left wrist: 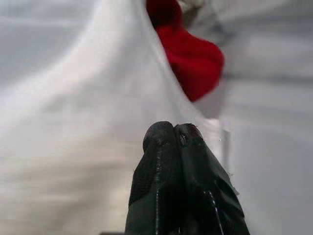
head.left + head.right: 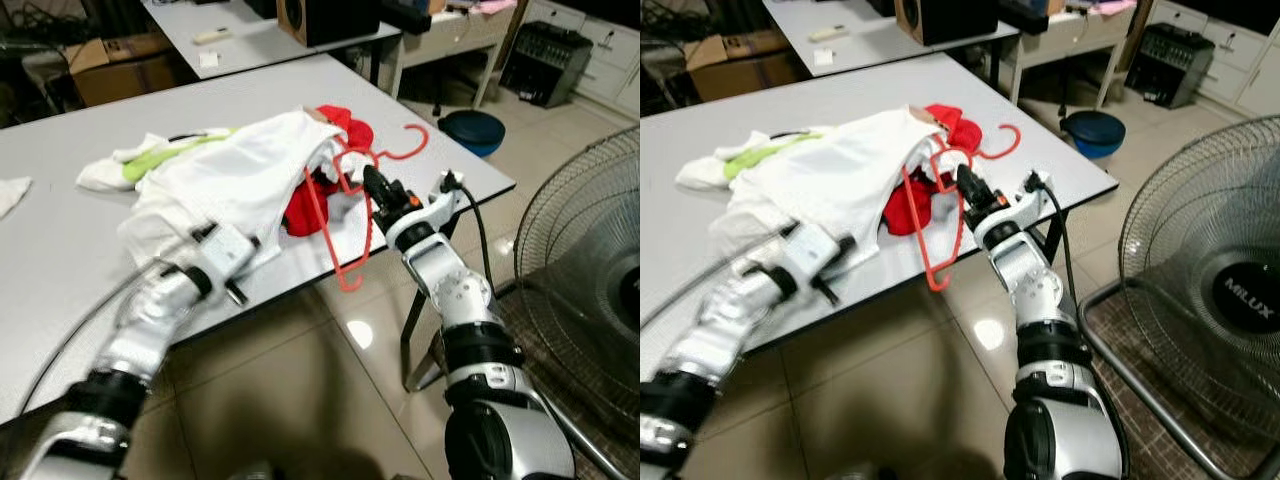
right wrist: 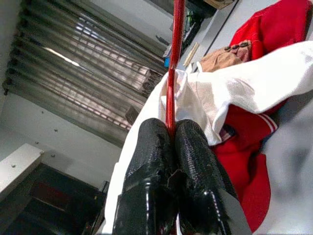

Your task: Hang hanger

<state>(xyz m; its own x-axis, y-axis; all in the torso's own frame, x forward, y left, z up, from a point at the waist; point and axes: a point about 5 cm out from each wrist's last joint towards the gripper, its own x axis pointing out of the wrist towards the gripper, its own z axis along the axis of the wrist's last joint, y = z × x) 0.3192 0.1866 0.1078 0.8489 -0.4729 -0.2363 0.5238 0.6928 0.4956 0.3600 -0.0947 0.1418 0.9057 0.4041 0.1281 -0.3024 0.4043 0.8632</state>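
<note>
Right now my right gripper has its two black, textured fingers pinched together on a thin rod of the red hanger, a slim wire-like frame tilted over the near edge of the smooth grey table, its curved hook in the air above the tabletop. Soft, crumpled white cloth is heaped beside it, with a red garment bunched underneath. My left gripper has its fingers pressed together against the white fabric. Off to the right stands a round wire-grilled fan.
</note>
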